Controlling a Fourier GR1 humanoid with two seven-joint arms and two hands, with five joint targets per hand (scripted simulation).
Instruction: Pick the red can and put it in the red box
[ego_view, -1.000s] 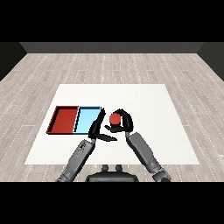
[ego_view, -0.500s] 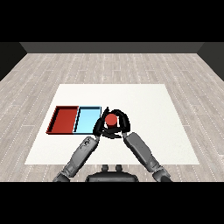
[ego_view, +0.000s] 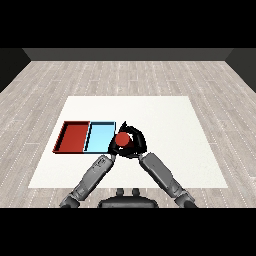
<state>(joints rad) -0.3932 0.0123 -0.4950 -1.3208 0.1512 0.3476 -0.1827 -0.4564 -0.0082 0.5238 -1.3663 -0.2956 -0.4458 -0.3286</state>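
Observation:
The red can (ego_view: 122, 139) is held just off the right edge of the light blue tray (ego_view: 99, 138), and my right hand (ego_view: 137, 143) is shut on it with fingers curled round its sides. The red tray (ego_view: 74, 137) lies left of the blue one, sharing a wall with it. My left hand (ego_view: 113, 148) sits low beside the can, at the blue tray's near right corner. Its fingers look relaxed and it holds nothing, though the can and right hand partly hide it.
Both trays lie on the left half of the white table (ego_view: 170, 120). Bare tabletop stretches to the right and behind the hands. Grey plank floor surrounds the table.
My right hand has carried the red can leftwards, from the table's middle to the blue tray's right edge. The left hand has moved right, closer under the can.

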